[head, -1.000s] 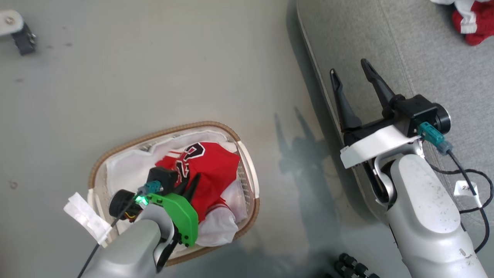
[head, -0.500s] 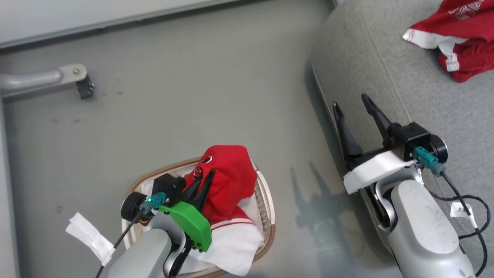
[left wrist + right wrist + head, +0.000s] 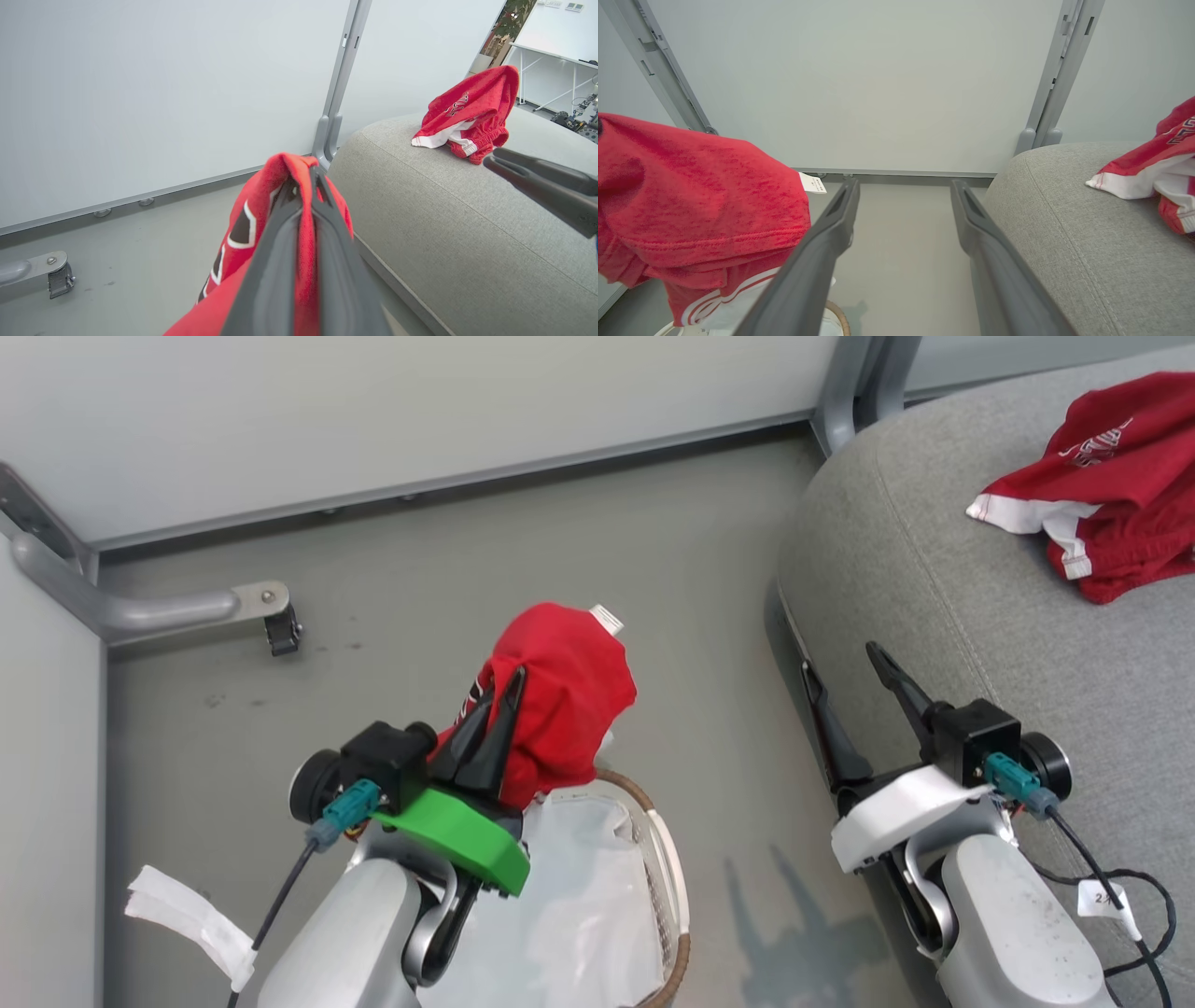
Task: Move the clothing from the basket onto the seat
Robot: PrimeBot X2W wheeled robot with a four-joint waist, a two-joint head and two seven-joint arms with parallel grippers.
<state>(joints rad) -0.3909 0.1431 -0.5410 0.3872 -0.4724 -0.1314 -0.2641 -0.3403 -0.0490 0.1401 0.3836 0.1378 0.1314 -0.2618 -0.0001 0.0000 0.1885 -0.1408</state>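
2 jerseys: held jersey clamped in left gripper above 1 basket; other jersey on seat right of basket. Right gripper apart.

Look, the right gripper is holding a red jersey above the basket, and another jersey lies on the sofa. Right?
No: the head view shows the left gripper holding the red jersey above the basket; another jersey does lie on the sofa.

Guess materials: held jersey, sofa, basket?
Held jersey: soft matte knit fabric, probably; it drapes in folds.
Sofa: grey woven upholstery, matte; weave and stitched seam show.
Basket: seemingly white plastic with brown woven rim, likely wicker or imitation.
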